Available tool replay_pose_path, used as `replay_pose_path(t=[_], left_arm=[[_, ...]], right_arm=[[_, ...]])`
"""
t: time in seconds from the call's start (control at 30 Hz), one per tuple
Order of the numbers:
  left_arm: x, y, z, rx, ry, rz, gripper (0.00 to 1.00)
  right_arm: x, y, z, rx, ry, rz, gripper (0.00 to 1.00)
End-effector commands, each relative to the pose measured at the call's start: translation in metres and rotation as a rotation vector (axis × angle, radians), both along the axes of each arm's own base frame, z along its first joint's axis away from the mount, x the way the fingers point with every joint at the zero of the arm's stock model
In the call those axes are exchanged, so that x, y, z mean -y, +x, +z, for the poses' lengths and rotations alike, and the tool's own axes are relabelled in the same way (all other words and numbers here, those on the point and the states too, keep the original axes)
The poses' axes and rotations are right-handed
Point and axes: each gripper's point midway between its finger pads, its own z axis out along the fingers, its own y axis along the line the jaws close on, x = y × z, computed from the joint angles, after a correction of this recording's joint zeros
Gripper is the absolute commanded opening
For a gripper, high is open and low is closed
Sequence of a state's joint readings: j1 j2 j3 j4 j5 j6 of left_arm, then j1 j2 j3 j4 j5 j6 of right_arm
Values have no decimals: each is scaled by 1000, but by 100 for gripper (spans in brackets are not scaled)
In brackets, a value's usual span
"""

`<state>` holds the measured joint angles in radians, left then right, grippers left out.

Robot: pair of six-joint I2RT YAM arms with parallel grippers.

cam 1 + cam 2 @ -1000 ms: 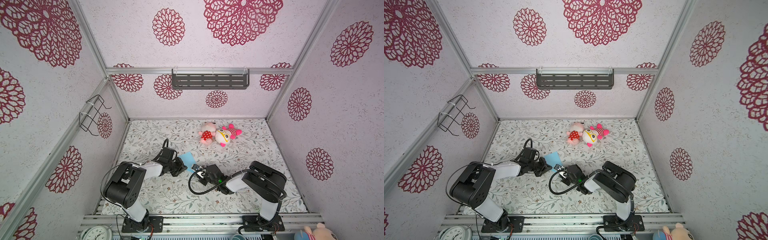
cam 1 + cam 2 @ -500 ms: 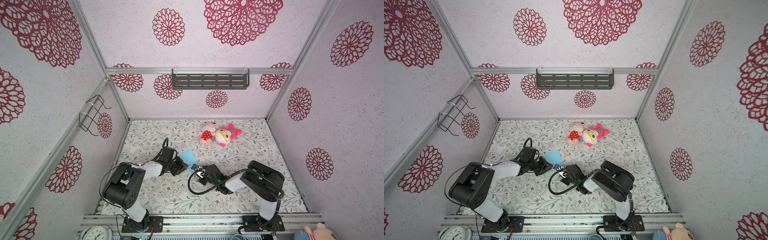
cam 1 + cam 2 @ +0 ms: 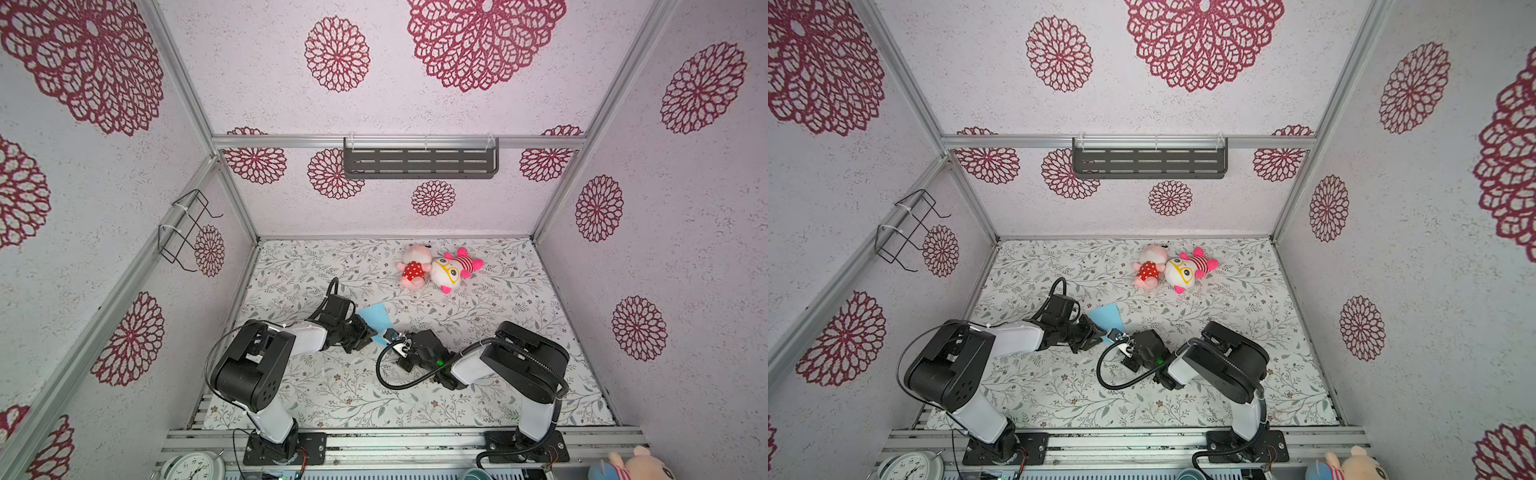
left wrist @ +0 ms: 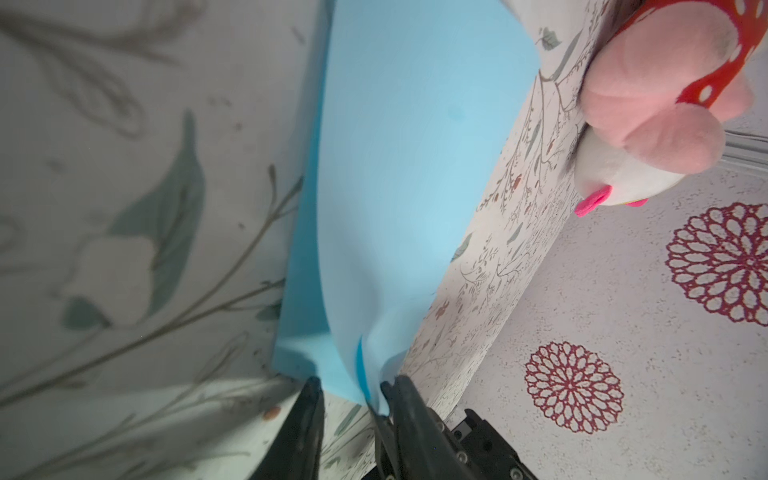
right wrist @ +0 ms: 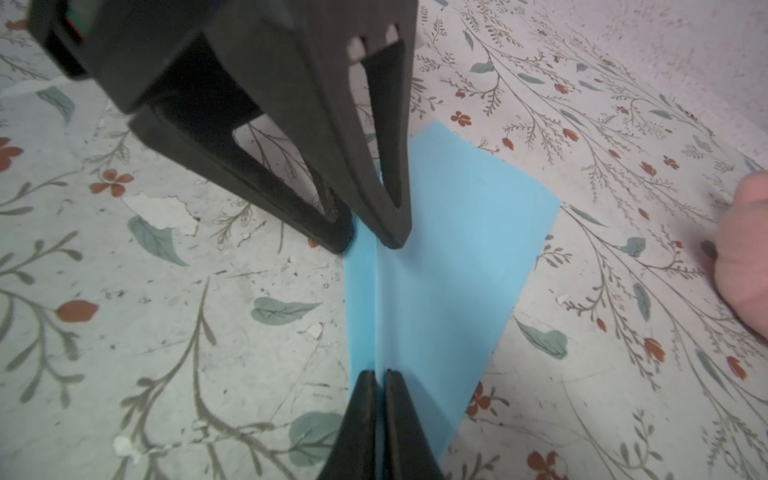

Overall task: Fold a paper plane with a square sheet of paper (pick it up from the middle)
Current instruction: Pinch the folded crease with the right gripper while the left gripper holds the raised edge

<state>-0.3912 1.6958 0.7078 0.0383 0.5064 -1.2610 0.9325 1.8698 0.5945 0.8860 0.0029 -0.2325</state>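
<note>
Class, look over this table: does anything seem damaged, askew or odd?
Yes: the floral table cover is chipped, with a peeled patch near the blue paper. The paper itself stands pinched into a ridge, not flat.

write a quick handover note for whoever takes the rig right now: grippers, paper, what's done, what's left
Grippers: the left gripper is open, its jaws standing either side of the paper's raised fold without clamping it. The right gripper is shut on the light-blue paper, pinching that same fold.
Paper: it sits mid floral mat between the two grippers, with one wide flap lying flat, well clear of the pink plush toys at the back.
Done: one long crease is in.
Left: there is no pointed dart shape yet, so the nose and wing folds appear to remain.
</note>
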Motion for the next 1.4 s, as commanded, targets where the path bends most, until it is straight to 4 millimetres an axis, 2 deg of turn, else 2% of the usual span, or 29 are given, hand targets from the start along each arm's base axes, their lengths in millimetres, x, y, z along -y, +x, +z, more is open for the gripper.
replay_pose_path(t=[0.0,0.17,0.3,0.67,0.9,1.03,1.37], left_arm=[[6,8,5,19,-13,-9,24],[7,9,8,21,-12,-7,9],[6,9,11,21,-12,1,3],[5,8,15,15,-15,25,3],[6,8,16,12,-19,27,5],[5,8,19,17,-20,31,8],[3,7,20,15,-16,35,6]], right_arm=[[-5,1,24,15,80,6,12],[-1,4,23,11,80,-14,19],[0,9,20,9,77,-36,23],[-7,14,18,-12,88,-44,26],[-11,17,16,-16,85,-46,23],[-10,16,13,-26,85,-45,18],[-4,17,7,-39,74,-62,22]])
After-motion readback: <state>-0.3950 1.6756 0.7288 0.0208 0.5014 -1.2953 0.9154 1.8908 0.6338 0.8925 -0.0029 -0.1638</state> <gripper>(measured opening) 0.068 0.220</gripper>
